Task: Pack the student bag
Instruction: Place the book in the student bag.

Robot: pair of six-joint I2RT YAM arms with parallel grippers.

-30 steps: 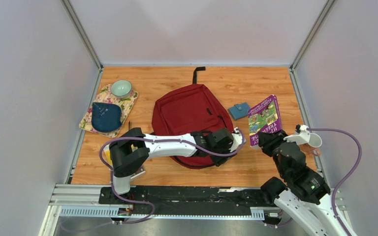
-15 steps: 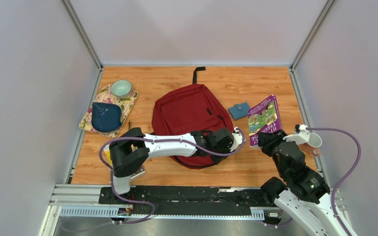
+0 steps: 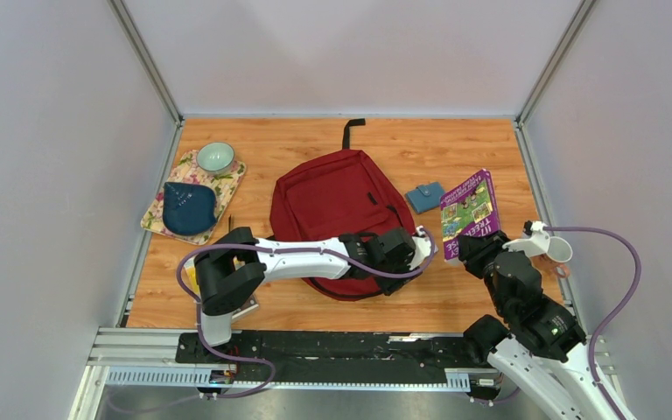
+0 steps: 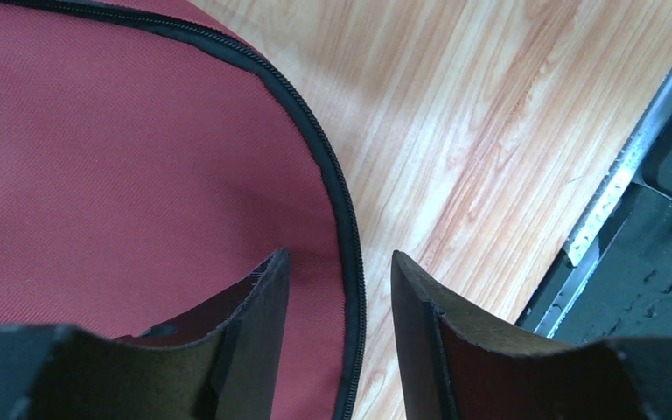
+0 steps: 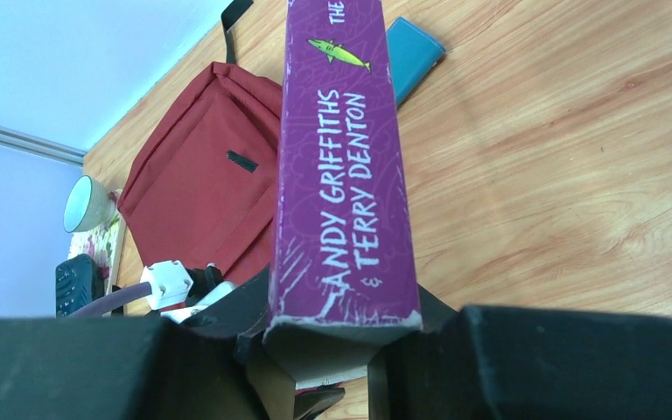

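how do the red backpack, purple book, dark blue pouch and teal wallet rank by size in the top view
1. red backpack
2. purple book
3. dark blue pouch
4. teal wallet

A wooden tabletop [image 3: 451, 302] with a warm orange grain is seen across the middle of the top view. It is enclosed by plain pale grey walls [image 3: 350, 52] at the left, right and top. Slanted aluminium posts [image 3: 145, 57] are set at the upper corners, and a metal rail [image 3: 140, 354] is fixed along the lower edge. Even, soft light is cast throughout.
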